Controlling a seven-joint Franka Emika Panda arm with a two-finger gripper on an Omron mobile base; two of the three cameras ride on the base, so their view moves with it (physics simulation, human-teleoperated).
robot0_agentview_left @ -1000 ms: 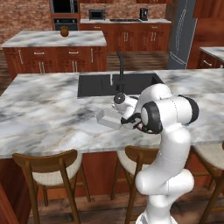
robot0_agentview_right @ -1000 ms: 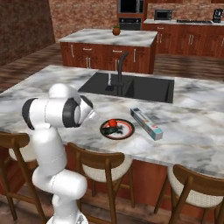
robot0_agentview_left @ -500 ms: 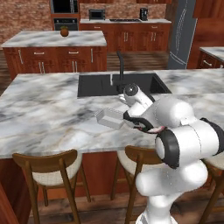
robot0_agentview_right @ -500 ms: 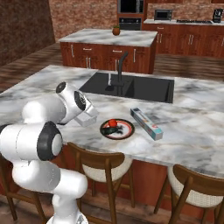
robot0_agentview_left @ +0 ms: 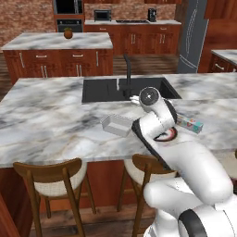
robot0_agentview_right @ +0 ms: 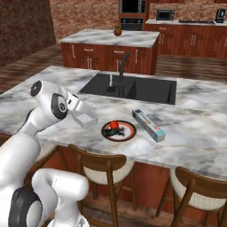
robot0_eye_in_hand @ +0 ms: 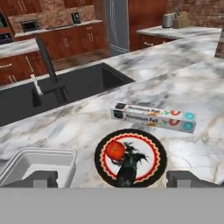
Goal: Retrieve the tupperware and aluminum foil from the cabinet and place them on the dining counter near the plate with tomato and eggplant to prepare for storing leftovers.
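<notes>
The tupperware (robot0_agentview_right: pixel 85 118) rests upright on the dining counter (robot0_agentview_right: pixel 195 133), just left of the plate (robot0_agentview_right: pixel 119 131) with its tomato (robot0_eye_in_hand: pixel 115 150) and dark eggplant (robot0_eye_in_hand: pixel 129 168). The aluminum foil (robot0_agentview_right: pixel 148 125) lies flat on the far side of the plate. My gripper (robot0_agentview_right: pixel 76 103) hovers just above and behind the tupperware, open and holding nothing. In the hand view its fingertips (robot0_eye_in_hand: pixel 41 178) stand wide apart, with the tupperware (robot0_eye_in_hand: pixel 39 164), the plate (robot0_eye_in_hand: pixel 131 157) and the foil (robot0_eye_in_hand: pixel 153 117) below and ahead. Wooden cabinets are in view in the background.
A black sink (robot0_agentview_left: pixel 125 88) with a black faucet (robot0_agentview_left: pixel 126 69) is set in the counter behind the plate. Wooden stools (robot0_agentview_right: pixel 106 170) stand along the near edge. An island (robot0_agentview_left: pixel 55 41) lies farther back.
The tupperware stays where it is on the counter. The hand has lifted and drawn back from it while the arm swung round, jaws easing slightly wider.
</notes>
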